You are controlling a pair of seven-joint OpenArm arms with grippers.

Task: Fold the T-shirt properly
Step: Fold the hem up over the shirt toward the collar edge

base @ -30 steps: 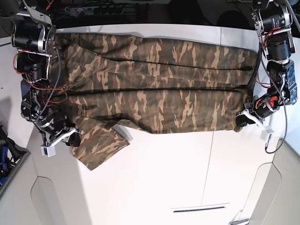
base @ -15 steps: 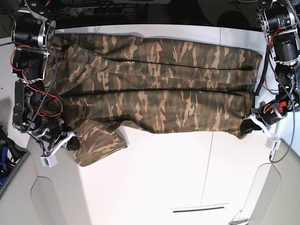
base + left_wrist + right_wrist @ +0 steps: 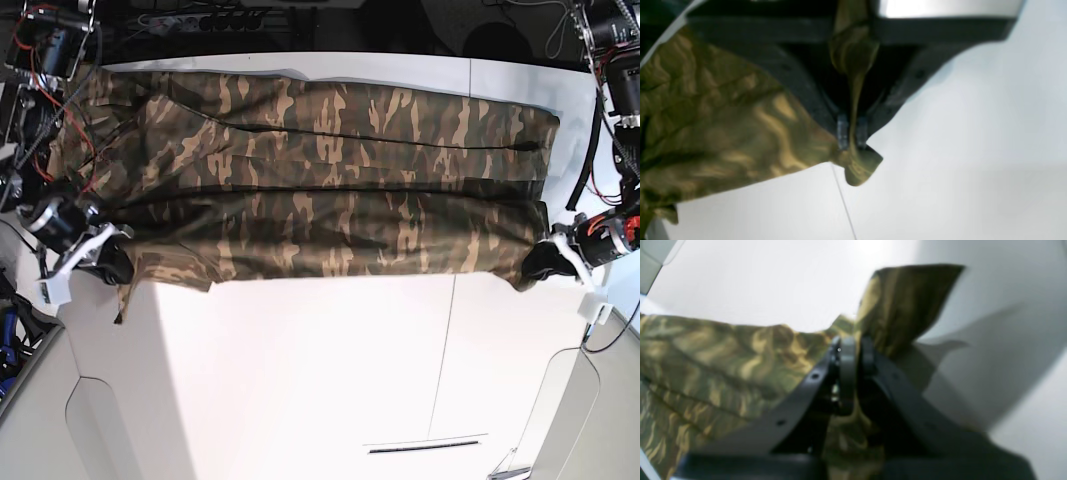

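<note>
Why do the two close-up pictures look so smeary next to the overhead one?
Left wrist view: the camouflage fabric T-shirt and the shut left pincer sit too near the lens, so edges are soft. Right wrist view: blurrier, with hazy shadows. Base view: sharp, evenly lit.

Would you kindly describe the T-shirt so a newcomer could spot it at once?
On the white table, the T-shirt stretches across the far half, its near corners pinched by the left gripper and right gripper. It is the only fabric there, in brown, tan and olive camouflage.
</note>
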